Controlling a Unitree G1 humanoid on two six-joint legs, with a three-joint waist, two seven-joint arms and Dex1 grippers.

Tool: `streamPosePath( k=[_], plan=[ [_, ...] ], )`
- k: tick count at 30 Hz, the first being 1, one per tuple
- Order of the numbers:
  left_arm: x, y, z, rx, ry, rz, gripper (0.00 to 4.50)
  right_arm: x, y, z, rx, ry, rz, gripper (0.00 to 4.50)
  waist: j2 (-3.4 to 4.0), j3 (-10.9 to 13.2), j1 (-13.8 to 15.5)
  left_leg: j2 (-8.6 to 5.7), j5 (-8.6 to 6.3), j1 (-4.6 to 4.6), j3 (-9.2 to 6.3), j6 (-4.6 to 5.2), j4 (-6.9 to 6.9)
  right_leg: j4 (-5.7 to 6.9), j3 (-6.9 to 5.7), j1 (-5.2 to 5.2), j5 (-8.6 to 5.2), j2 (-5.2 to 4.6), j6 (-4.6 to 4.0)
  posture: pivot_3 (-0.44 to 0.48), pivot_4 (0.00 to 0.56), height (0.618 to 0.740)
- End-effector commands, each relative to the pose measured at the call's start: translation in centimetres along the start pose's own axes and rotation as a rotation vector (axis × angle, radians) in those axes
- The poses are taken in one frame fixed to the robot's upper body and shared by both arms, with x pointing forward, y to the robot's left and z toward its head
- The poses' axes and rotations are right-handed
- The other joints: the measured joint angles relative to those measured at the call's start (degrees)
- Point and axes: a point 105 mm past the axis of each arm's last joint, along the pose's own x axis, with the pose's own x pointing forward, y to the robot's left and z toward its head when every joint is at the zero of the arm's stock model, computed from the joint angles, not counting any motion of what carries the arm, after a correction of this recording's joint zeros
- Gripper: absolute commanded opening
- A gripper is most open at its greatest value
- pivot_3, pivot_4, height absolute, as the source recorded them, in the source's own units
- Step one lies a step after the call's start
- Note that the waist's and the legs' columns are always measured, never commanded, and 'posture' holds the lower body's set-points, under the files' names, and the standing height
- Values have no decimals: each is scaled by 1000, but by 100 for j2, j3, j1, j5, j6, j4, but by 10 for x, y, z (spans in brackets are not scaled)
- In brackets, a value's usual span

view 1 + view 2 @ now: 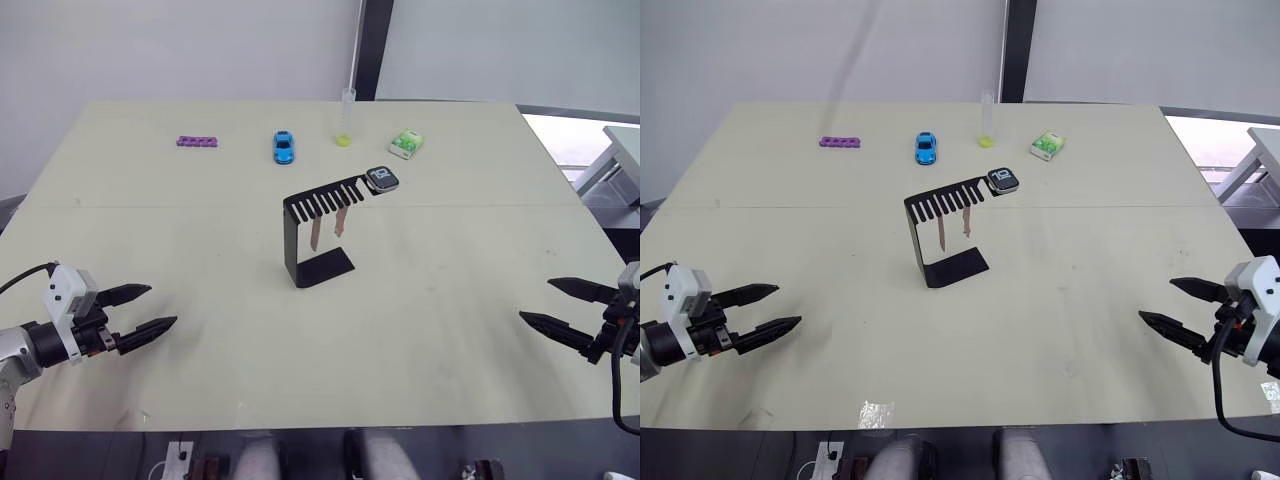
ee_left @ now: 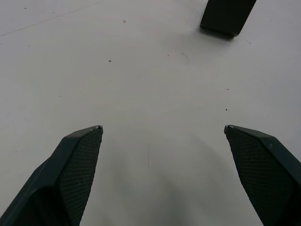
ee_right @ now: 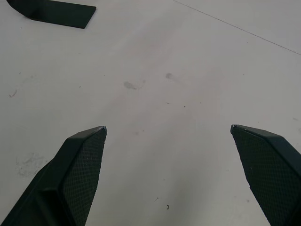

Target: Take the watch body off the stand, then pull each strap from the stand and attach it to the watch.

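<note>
One black bent sheet-metal stand (image 1: 318,235) stood mid-counter (image 1: 450,330); one silver-rimmed black-screened watch body (image 1: 382,179) atop its arm end; two pale pink-tan straps (image 1: 328,227) hung from slots. Left pincer (image 1: 148,310), right pincer (image 1: 552,305) spread, empty, well apart.

The desk (image 1: 200,260) has a smooth, matt, pale cream top, lightly speckled with small dark marks and faint smudges. The stand (image 1: 318,235) looks like bent sheet metal with a black, fairly matt coat. The watch body (image 1: 381,179) shows a glossy black screen inside a silver-grey metallic-looking rim. The straps (image 1: 327,229) look matt and soft, pale pink-tan. The left gripper's fingers (image 2: 77,169) and the right gripper's fingers (image 3: 80,169) are black with a finely dotted, rough-textured inner face.
</note>
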Motion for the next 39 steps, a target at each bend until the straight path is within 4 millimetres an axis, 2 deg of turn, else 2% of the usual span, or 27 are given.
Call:
streamPosePath(
  k=[1, 10, 18, 22, 26, 29, 34, 39],
  plan=[
    [-3, 3, 5, 46, -6, -1, 4467, 0, -3, 9, -39, -28, -23, 4500, 0, 0, -3, 0, 0, 0, 0, 0, 0, 0, 0, 0, 0, 0, 0, 0, 150, 740],
    [-1, 4, -10, 53, 7, 0, 4467, 13, -2, 16, -76, -41, -65, 4500, 1, 0, -5, 0, 2, -2, 0, -5, 0, 2, -1, -4, 0, -1, 0, 0, 150, 740],
    [11, -7, 8, 68, -52, -60, 4467, 19, 3, 26, -85, -75, -131, 4500, 1, 0, -5, 0, 3, -2, -1, -4, 0, 7, -2, -5, 0, -1, 0, 0, 150, 740],
    [21, -22, 36, 78, -114, -154, 4467, 24, 14, 41, -96, -110, -156, 4500, 1, 0, -2, 0, 3, -3, -1, -5, 2, 10, -2, -4, 0, -2, 0, 0, 150, 740],
    [34, -49, 85, 116, -202, -311, 4467, 34, 36, 75, -77, -207, -157, 4500, 1, 1, -2, 0, 22, -5, -4, -39, 2, 15, -2, -6, 0, -1, 0, 0, 150, 740],
    [40, -62, 117, 142, -268, -388, 4467, 39, 54, 95, -43, -269, -138, 4500, 2, 1, -1, 0, 25, -7, -6, -44, 1, 19, -2, -9, 0, 3, 0, 0, 150, 740],
    [56, -66, 173, 224, -404, -419, 4467, 53, 71, 131, 40, -362, -148, 4500, 0, 3, -11, 0, 31, -11, -3, -49, 6, 18, 2, -13, 0, 10, 0, 0, 150, 740],
    [77, -71, 198, 280, -454, -434, 4467, 75, 88, 163, 69, -405, -123, 4500, 1, 3, -32, 2, 40, -12, 0, -56, 8, 23, 6, -20, 0, 18, 0, 0, 150, 740]
  ],
)
